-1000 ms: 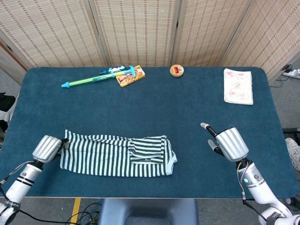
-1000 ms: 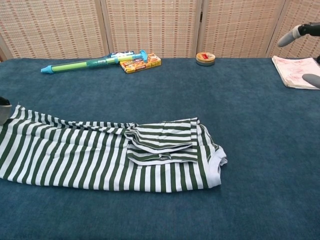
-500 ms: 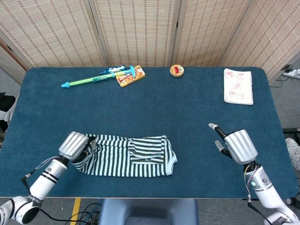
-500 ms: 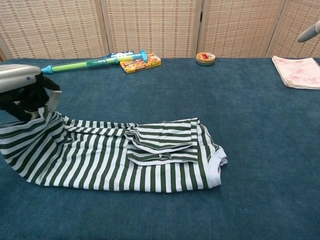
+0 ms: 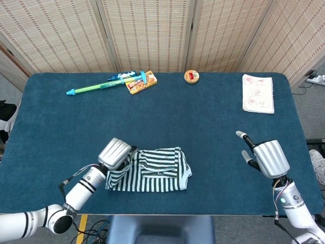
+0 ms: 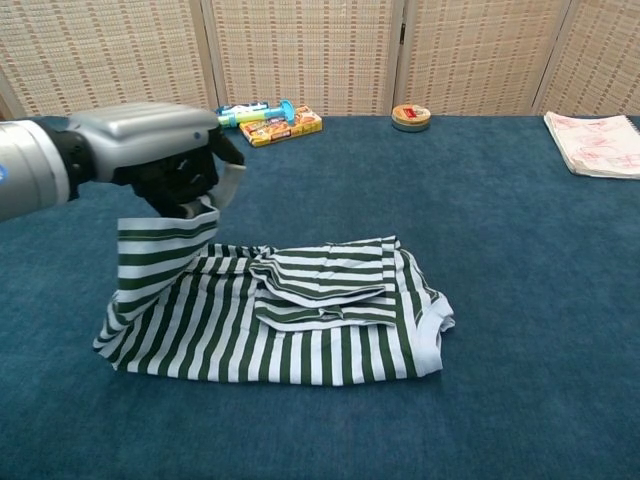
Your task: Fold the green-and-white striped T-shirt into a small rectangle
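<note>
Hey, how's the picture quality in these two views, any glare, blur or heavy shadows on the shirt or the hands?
Head view: even, soft light; the striped T-shirt is sharp, with a dull sheen on the left hand and right hand. Chest view: stripes crisp, left hand large at the frame's left, a mild highlight on its shell; only a faint shadow under the lifted cloth.

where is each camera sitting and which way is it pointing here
Head view: sits high, looking steeply down on the dark blue felt table; shows both forearms, the left hand gripping the green-and-white striped T-shirt, and the right hand held empty.
Chest view: sits low at the table's near edge, facing forward toward the woven screens; only the left hand shows.
Shared: T-shirt, left hand, green-and-blue toy water gun, spiral notebook.
</note>
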Controlling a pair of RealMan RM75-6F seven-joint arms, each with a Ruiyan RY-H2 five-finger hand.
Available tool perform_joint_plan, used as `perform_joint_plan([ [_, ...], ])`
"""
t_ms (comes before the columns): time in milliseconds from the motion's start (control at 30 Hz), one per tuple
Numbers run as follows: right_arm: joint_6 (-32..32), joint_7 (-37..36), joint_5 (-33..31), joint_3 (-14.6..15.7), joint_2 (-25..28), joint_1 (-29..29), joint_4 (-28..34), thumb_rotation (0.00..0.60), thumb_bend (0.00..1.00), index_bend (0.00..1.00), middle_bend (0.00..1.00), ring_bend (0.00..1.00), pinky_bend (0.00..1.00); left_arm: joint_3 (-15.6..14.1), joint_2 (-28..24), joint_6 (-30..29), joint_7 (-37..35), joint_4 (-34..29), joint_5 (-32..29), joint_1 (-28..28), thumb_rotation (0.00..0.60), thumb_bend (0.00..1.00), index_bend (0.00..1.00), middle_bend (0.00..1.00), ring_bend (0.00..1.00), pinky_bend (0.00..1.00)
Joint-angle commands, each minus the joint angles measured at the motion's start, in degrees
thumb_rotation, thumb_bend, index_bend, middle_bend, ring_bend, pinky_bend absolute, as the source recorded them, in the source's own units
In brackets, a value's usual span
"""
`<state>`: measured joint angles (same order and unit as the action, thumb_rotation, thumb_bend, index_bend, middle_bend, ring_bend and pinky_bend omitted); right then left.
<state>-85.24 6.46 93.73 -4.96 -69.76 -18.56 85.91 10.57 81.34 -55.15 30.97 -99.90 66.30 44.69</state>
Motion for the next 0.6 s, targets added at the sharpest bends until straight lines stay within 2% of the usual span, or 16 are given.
perform_joint_plan([
  [33, -0.26, -0.09, -0.17, -0.15, 0.49, 0.31, 0.21, 0.600, 0.41, 0.22, 0.97, 0.97, 1.00, 2.00, 3.54, -0.04, 4.81, -1.01, -4.62, 3.29, 0.600, 0.72, 0.65, 0.87, 0.79, 0.87],
  [300, -0.69, -0.42, -0.54, -0.34, 1.36, 1.09, 0.63, 0.600, 0.41, 0.22, 0.97, 0.97, 1.00, 3.35, 9.53, -1.09, 13.84, -0.20, -13.06, 9.40, 0.600, 0.72, 0.65, 0.87, 0.79, 0.87],
  [600, -0.56, -0.75, -0.92, -0.52, 1.87, 1.57, 0.62, 0.600, 0.41, 0.22, 0.97, 0.97, 1.00, 4.24, 15.76, -2.12, 18.93, 3.08, -20.28, 15.19, 0.600, 0.71, 0.65, 0.87, 0.79, 0.87],
])
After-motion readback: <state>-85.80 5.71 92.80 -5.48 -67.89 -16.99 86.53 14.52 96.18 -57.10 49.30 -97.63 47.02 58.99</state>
